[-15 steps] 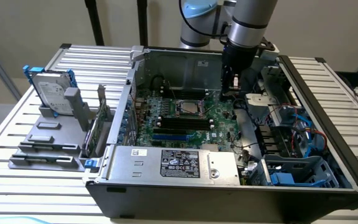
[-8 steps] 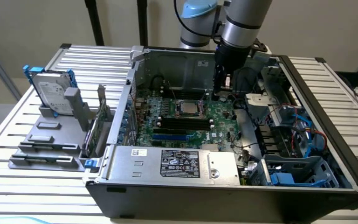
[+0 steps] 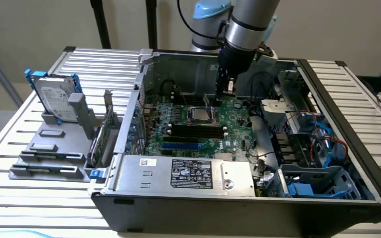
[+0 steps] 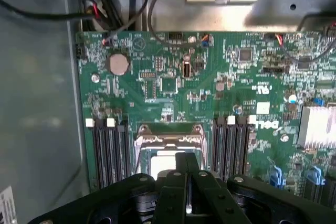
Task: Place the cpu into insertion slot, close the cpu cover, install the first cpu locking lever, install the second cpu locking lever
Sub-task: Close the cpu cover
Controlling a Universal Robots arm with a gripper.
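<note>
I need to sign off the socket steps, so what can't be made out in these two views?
- Wrist view: the shut end effector covers part of the cpu cover, hiding any locking levers there.
- Exterior view: at the insertion slot the levers are too small to tell latched from loose.
- Exterior view: the arm hides the board beyond the slot.

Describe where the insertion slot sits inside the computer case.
In the exterior view, the insertion slot lies in the middle of the motherboard, between the gripper and the black memory slots.
</note>
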